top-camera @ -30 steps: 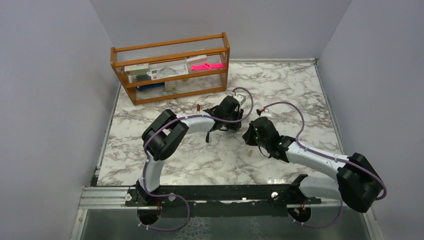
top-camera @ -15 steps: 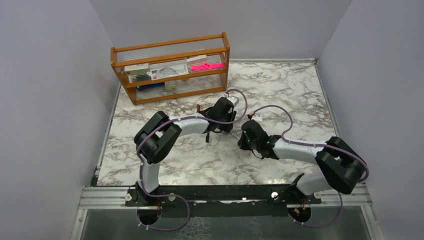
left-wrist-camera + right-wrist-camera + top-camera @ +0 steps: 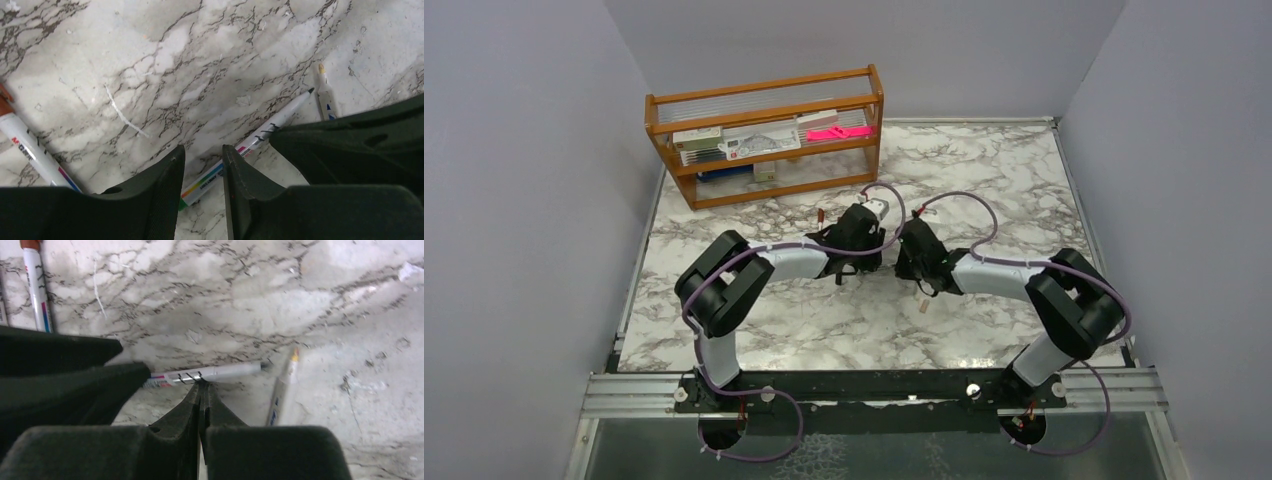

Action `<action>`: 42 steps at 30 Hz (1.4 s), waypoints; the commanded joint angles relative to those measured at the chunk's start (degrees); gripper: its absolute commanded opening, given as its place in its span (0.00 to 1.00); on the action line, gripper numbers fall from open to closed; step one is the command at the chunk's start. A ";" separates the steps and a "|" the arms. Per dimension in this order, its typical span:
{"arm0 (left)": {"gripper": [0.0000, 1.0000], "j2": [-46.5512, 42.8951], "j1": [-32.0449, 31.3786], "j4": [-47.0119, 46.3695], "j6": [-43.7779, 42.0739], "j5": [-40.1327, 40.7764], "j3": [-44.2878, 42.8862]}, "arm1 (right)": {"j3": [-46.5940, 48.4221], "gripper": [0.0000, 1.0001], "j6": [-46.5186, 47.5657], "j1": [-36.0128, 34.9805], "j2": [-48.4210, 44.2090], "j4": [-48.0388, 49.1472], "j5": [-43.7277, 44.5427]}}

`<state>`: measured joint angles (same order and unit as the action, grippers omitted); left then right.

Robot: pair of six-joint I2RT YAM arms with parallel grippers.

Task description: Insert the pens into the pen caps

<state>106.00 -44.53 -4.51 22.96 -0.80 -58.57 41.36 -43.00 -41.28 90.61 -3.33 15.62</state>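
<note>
Two grippers crowd one loose pen at the table's centre.

Nearest, at 5 o'clock of the grippers, a pale stubby pen cap (image 3: pixel 923 308) lies alone on the glossy, veined marble table (image 3: pixel 984 170). At centre the right gripper (image 3: pixel 201 386), pinched shut and empty, sits just beside the middle of a smooth round white pen (image 3: pixel 287 110) with a fine black tip. The left gripper (image 3: pixel 202 150) has matte black jaws partly apart astride its rainbow-labelled end, apparently unclamped. A nudge could roll that slick barrel into the yellow-tipped pen (image 3: pixel 326 97), or the fingers could clash. Farther off lie a brown-capped pen (image 3: pixel 30 145) at 10 o'clock and a wooden rack (image 3: pixel 764 112) at 11.
</note>
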 commanded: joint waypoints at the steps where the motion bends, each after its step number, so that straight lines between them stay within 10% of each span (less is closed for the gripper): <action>1: 0.36 -0.96 0.15 6.27 1.70 -2.49 5.67 | 3.43 0.02 2.22 0.87 4.63 1.14 0.40; 12: 0.38 -5.14 -0.25 4.84 3.18 -3.22 9.19 | 6.78 0.02 2.55 1.17 8.80 3.89 -2.11; 22: 0.68 -7.51 -0.26 2.64 6.48 -4.46 7.22 | 1.75 0.02 0.74 1.28 -7.29 -0.09 -0.23; 32: 0.66 -2.23 -2.75 4.25 7.90 2.54 2.98 | 0.30 0.18 3.27 2.50 -17.32 -10.73 10.18; 42: 0.40 6.12 -9.03 18.80 6.19 18.90 -9.65 | -6.06 0.21 3.45 3.91 -29.07 -13.85 12.11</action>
<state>107.90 -51.66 4.16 30.04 9.10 -64.49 36.60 -40.01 -37.50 65.63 -15.27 24.84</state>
